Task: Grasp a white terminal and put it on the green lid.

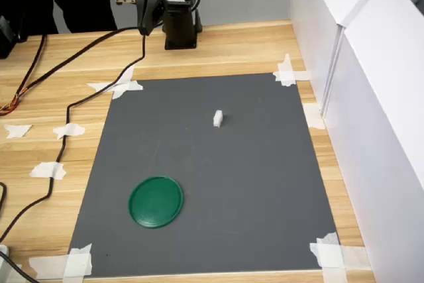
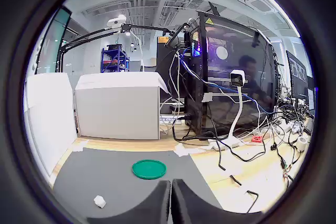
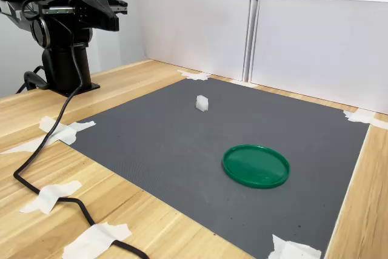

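The hand [image 2: 171, 199], clenched and empty, hung well away from the white terminal [image 1: 218, 118]; so small, it might slip short of the green lid [image 1: 156, 201].

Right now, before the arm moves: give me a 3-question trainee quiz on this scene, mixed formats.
1. True or false: the white terminal already lies on the green lid.
2. In the wrist view, the gripper jaws are: A) closed together, holding nothing B) clamped on the terminal C) wide open.
3. Fill in: both the terminal and the lid rest on a dark ____ mat taped to the wooden table.

Key: 1 false; 2 A; 3 grey.
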